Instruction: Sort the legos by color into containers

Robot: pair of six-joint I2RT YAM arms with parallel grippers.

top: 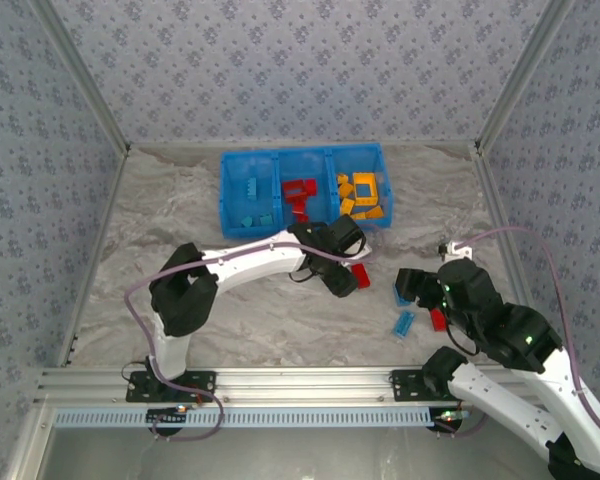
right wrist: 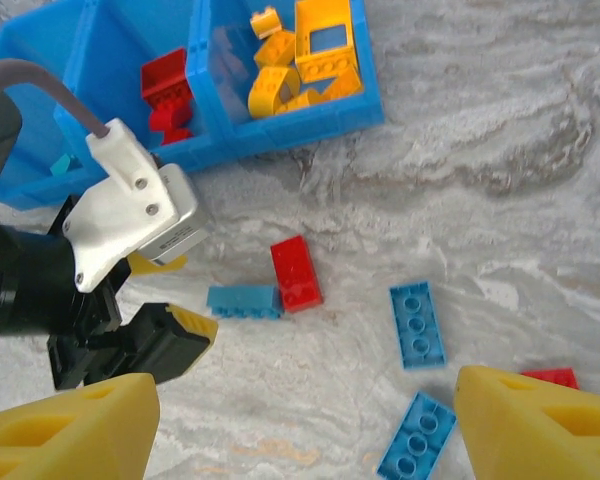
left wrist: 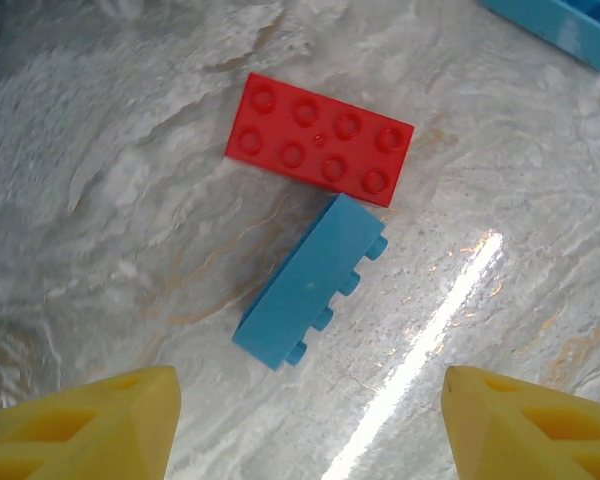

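Well, most of the legos were already sorted in the blue bin (top: 225,190): blue pieces in its left compartment, red ones in the middle, yellow-orange ones in the right. On the surface (top: 180,230) in front of the bin you had five loose bricks.

A flat red brick (left wrist: 320,140) and a tipped blue brick (left wrist: 310,285), which lay on its side, were almost touching, just under your left end effector (left wrist: 310,445). Its yellow fingers (left wrist: 80,430) stood wide apart with nothing between them. Nearer to the right arm lay a first flat blue brick (right wrist: 417,323), a second flat blue brick (right wrist: 417,435) and a small red brick (right wrist: 550,378), partly hidden by a finger. Your right end effector (right wrist: 300,440) was spread apart and empty too, hovering above these pieces.

I judge that the step in hand was a pick by the left arm. The next move called for lowering it over the tipped blue brick, with the fingers across its narrow body, and closing without pushing the red neighbour. After that it belonged in the left compartment. Both arms were near each other, so you needed care.
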